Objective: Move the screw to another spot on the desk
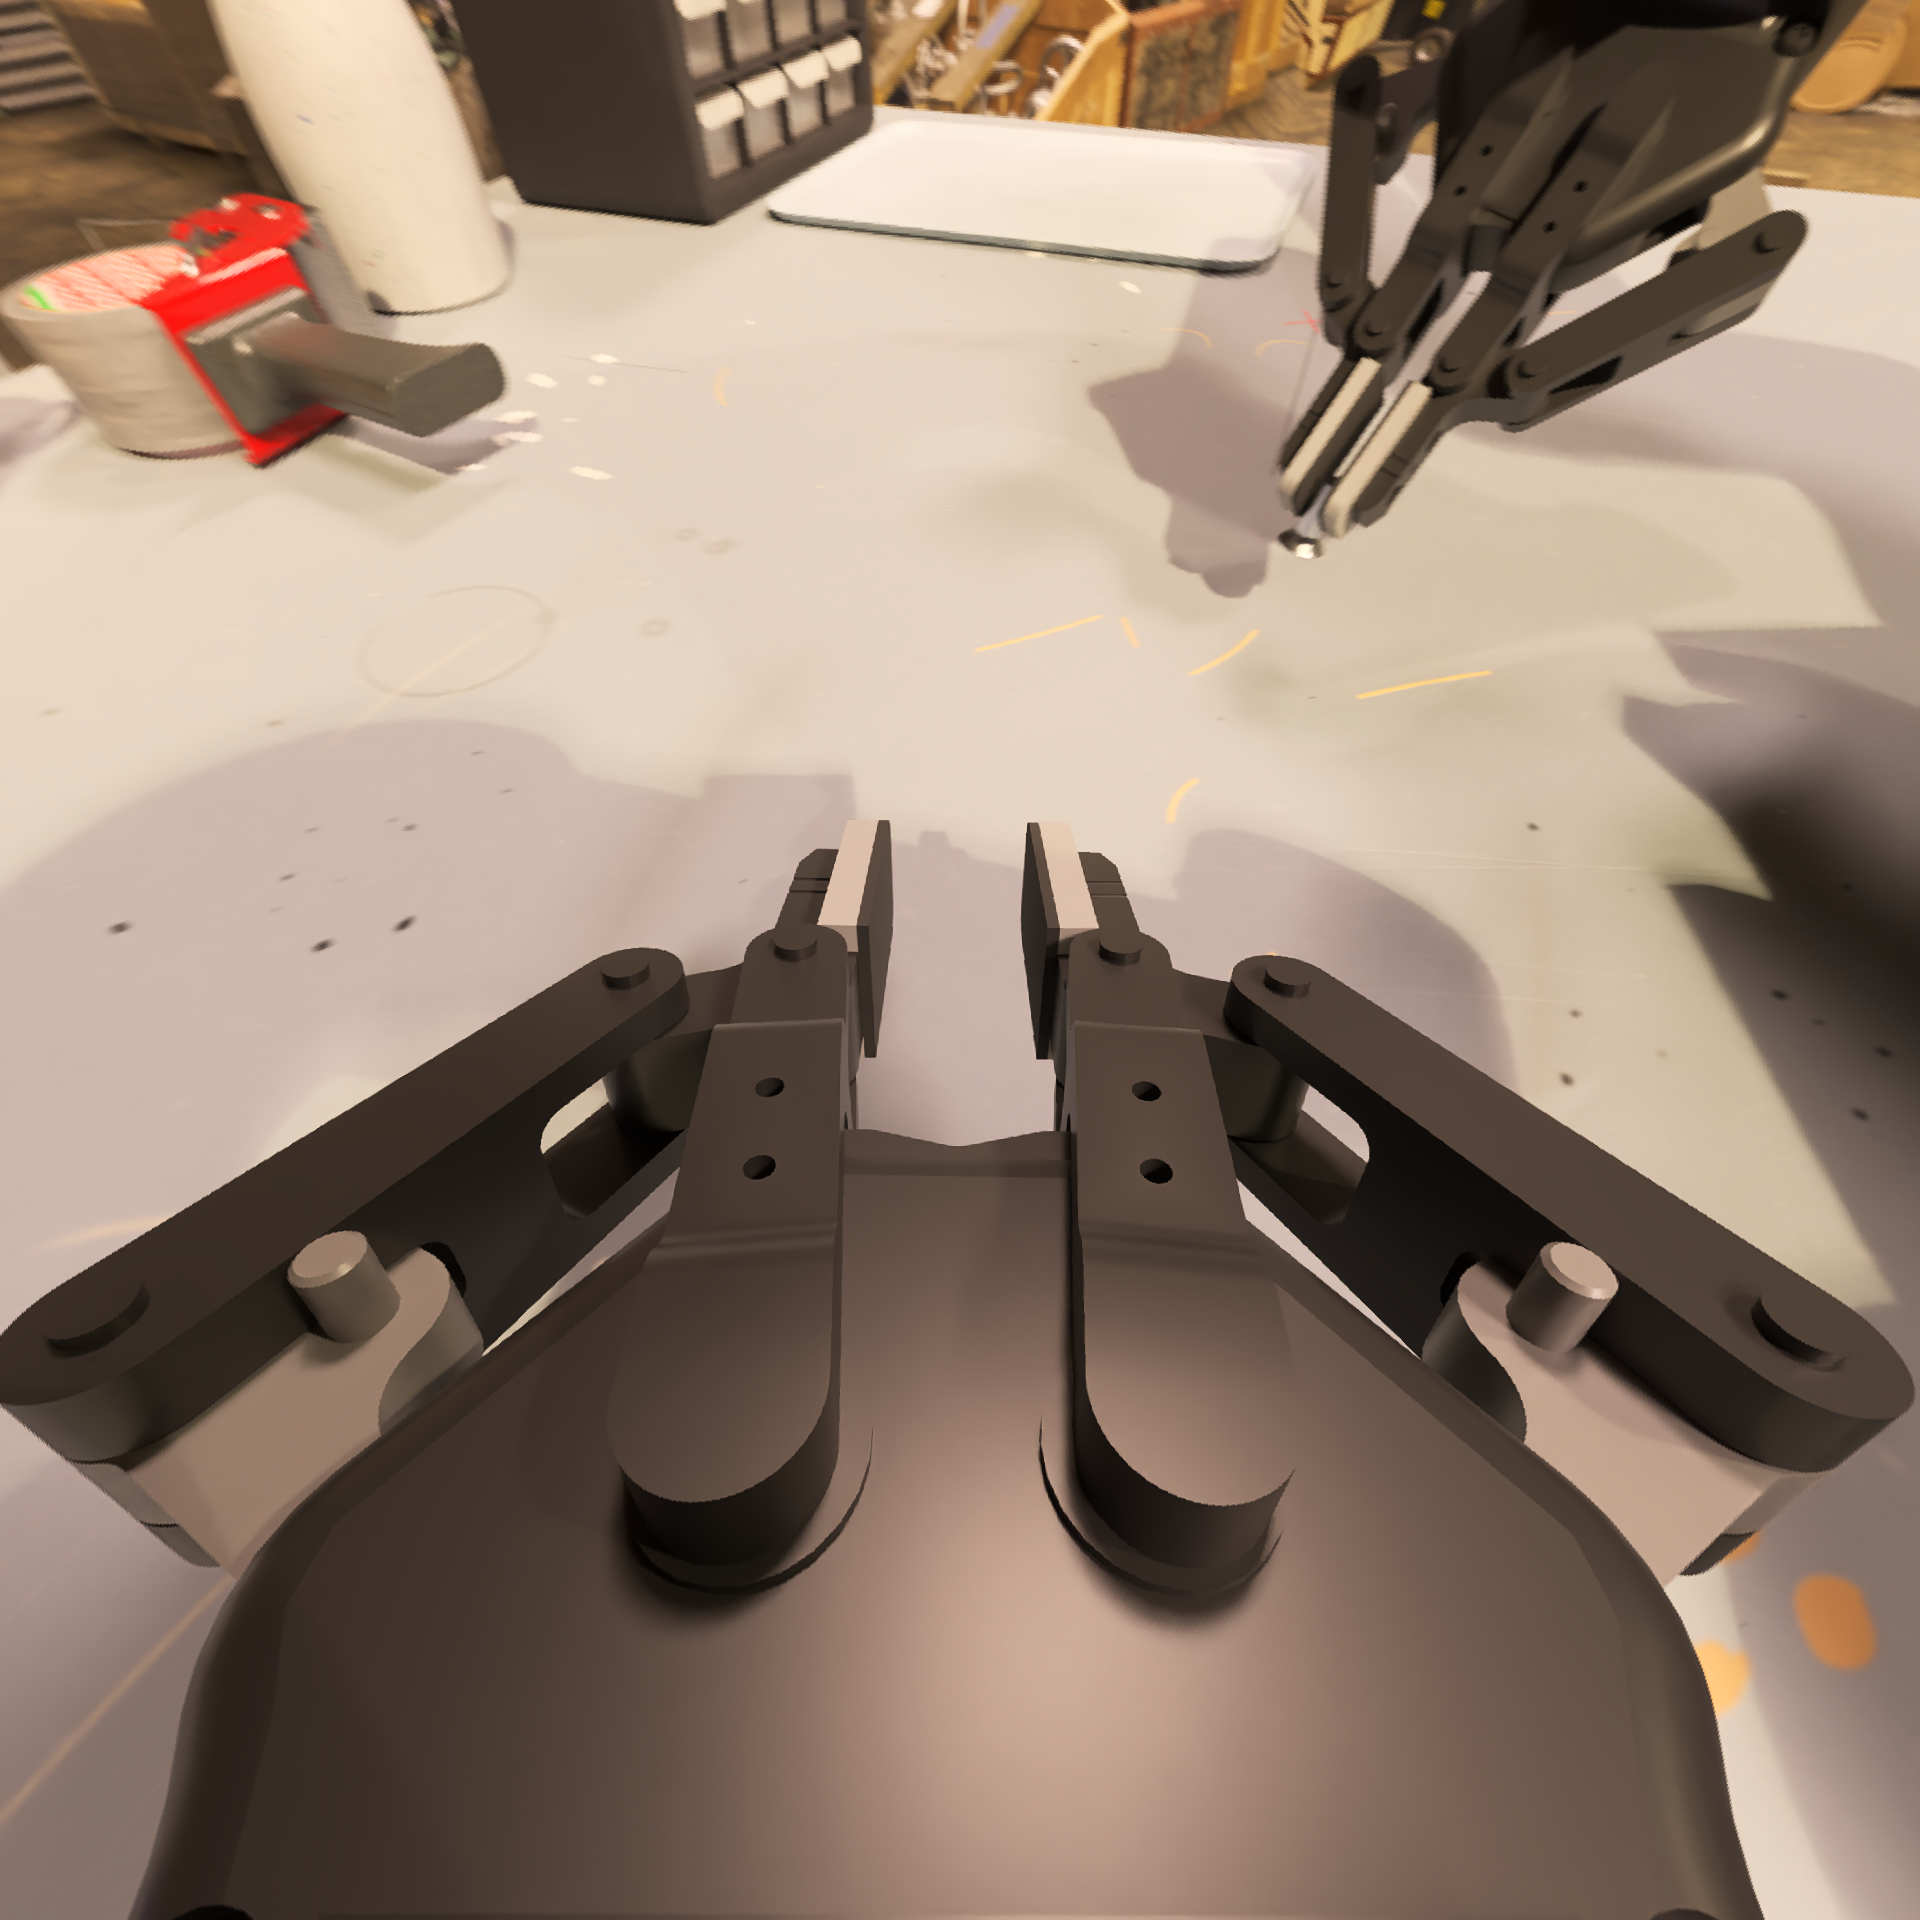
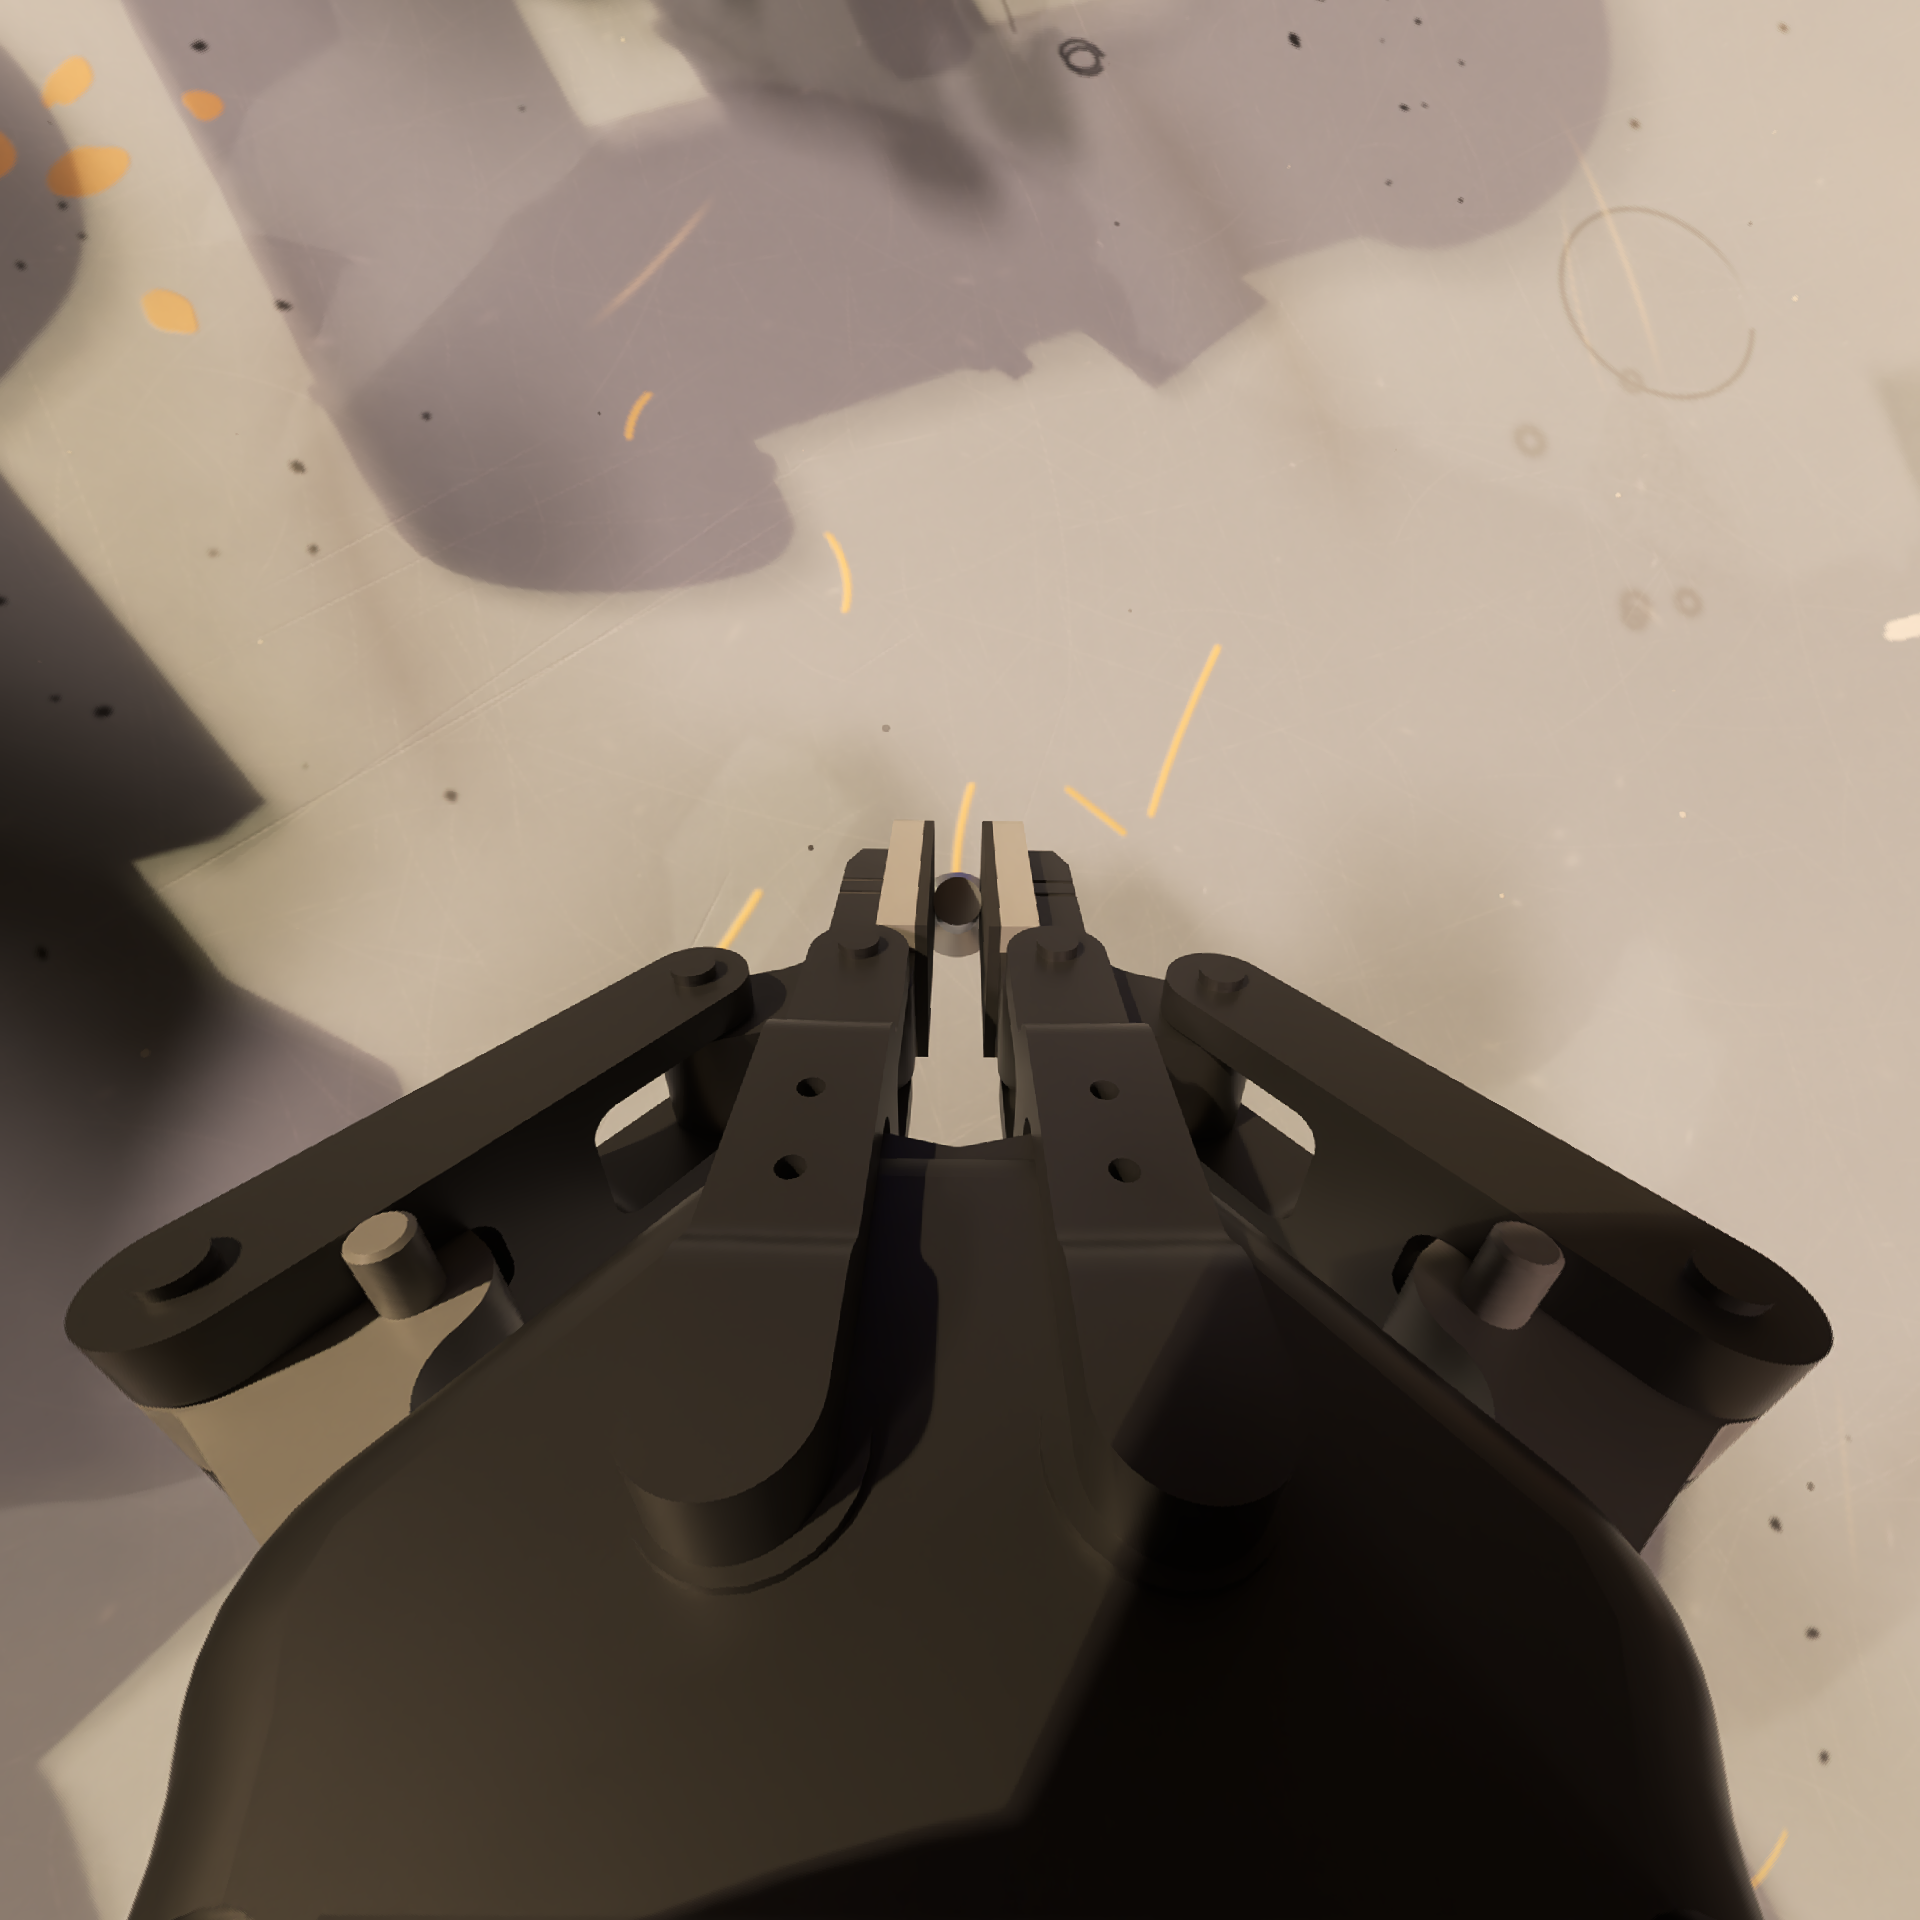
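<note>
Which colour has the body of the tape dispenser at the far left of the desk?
Red; the tape dispenser shows best in the left wrist view.

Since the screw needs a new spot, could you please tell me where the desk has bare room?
The widest bare stretch of the pale grey desk runs between the open left gripper and the flat white tray. The far left is crowded by the red tape dispenser, white vase and dark drawer cabinet.

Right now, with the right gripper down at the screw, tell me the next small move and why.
Probably lift the right gripper straight up a little. In its wrist view the pads sit close on either side of the screw, and the left wrist view shows that gripper's tips almost at the desk with the screw's end just below them. The left gripper is open, empty and well aside.
</note>
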You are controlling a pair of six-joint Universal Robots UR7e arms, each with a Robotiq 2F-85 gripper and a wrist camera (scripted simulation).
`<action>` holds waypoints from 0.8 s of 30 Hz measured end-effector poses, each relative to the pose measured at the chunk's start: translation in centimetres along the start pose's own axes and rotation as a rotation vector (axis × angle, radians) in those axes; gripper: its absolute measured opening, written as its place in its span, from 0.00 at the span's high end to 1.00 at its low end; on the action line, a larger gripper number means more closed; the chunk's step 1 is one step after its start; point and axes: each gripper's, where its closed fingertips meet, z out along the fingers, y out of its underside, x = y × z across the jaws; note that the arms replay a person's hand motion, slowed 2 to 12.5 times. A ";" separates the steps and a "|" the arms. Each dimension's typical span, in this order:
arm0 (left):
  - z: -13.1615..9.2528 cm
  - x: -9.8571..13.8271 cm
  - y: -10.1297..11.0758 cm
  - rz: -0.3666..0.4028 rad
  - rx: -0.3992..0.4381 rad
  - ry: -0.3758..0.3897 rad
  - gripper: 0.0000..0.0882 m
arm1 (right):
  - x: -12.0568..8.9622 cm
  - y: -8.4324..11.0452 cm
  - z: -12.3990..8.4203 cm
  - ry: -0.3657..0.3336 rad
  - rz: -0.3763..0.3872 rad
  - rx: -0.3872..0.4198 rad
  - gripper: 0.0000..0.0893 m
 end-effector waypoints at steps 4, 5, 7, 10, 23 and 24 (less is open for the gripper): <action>1.7 2.1 -0.3 0.005 -0.044 0.072 0.74 | 0.0 0.1 0.0 -0.003 -0.003 0.007 0.91; 2.1 2.5 -0.4 0.012 -0.056 0.087 0.74 | 0.0 0.1 0.0 -0.006 -0.004 0.012 0.91; 2.9 3.4 -0.4 0.033 -0.081 0.117 0.74 | 0.0 0.0 0.0 -0.012 -0.004 0.023 0.91; 4.0 4.7 -0.6 0.073 -0.116 0.156 0.74 | 0.0 -0.1 0.1 -0.028 -0.003 0.036 0.91; 8.0 7.6 -1.2 0.173 -0.214 0.268 0.74 | 0.7 0.7 0.3 -0.041 -0.038 -0.005 0.91; 8.3 7.7 -1.2 0.177 -0.221 0.274 0.74 | 0.7 0.8 0.4 -0.047 -0.039 -0.007 0.91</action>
